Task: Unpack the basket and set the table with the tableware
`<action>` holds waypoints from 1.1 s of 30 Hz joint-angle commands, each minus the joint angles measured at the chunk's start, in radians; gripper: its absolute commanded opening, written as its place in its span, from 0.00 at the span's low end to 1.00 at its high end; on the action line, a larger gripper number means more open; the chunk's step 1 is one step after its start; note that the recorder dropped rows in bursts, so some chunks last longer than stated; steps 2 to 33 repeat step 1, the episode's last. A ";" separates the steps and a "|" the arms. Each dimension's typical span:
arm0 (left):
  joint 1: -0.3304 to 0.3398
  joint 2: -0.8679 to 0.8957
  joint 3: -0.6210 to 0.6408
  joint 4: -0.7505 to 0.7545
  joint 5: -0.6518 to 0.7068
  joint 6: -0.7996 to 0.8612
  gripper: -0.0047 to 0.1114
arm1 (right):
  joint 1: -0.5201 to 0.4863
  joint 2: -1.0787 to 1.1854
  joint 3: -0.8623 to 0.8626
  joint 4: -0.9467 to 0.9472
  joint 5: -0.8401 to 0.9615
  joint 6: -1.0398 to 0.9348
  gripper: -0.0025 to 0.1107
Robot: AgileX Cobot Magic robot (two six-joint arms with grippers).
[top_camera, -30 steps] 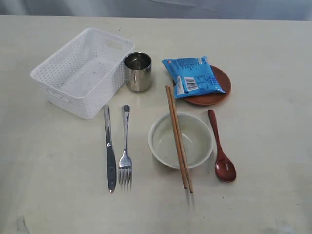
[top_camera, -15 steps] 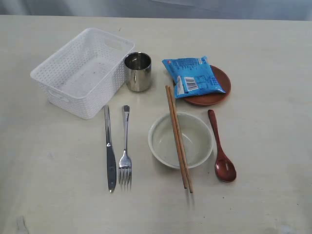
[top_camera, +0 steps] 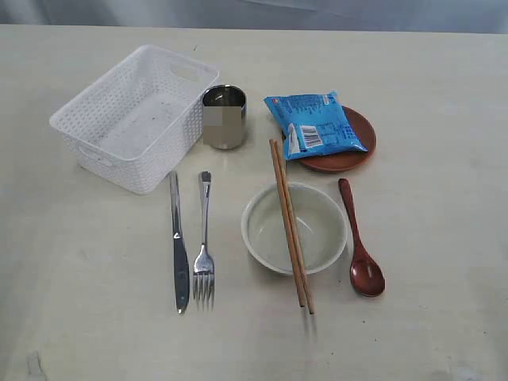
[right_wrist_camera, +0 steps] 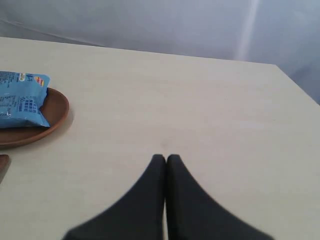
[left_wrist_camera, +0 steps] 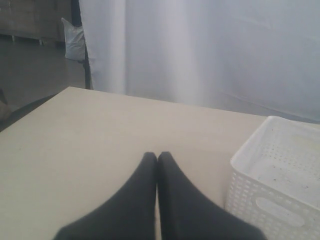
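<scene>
Here, the left gripper (left_wrist_camera: 157,156) hovers over the table (top_camera: 79,302) with its two dark fingers pressed together on nothing, a corner of the basket (top_camera: 119,171) near it. The white basket sits at the far left of the tabletop, turned at an angle. Just in front of it the knife (top_camera: 178,250) and the fork (top_camera: 204,246) lie side by side, close but apart, handles toward the basket, the knife on the left. The steel cup (top_camera: 224,117) stands upright just beside the basket's right wall; whether they touch I cannot tell. The cream bowl (top_camera: 325,230) sits near the middle front, with the chopsticks (top_camera: 290,226) laid as a pair across its rim, their near ends jutting past it. Behind it to the right, a blue snack packet (top_camera: 316,123) lies on the reddish-brown plate (top_camera: 349,159), covering most of it. The dark red spoon (top_camera: 359,242) lies on the table just right of the bowl, scoop end toward the front. The right gripper (right_wrist_camera: 165,158) hangs over bare tabletop, fingers closed together and holding nothing, the plate and packet off to its side.
</scene>
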 commanded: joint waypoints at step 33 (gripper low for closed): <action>0.003 -0.003 0.003 0.004 0.002 -0.005 0.04 | -0.006 -0.006 0.003 -0.004 -0.004 0.001 0.03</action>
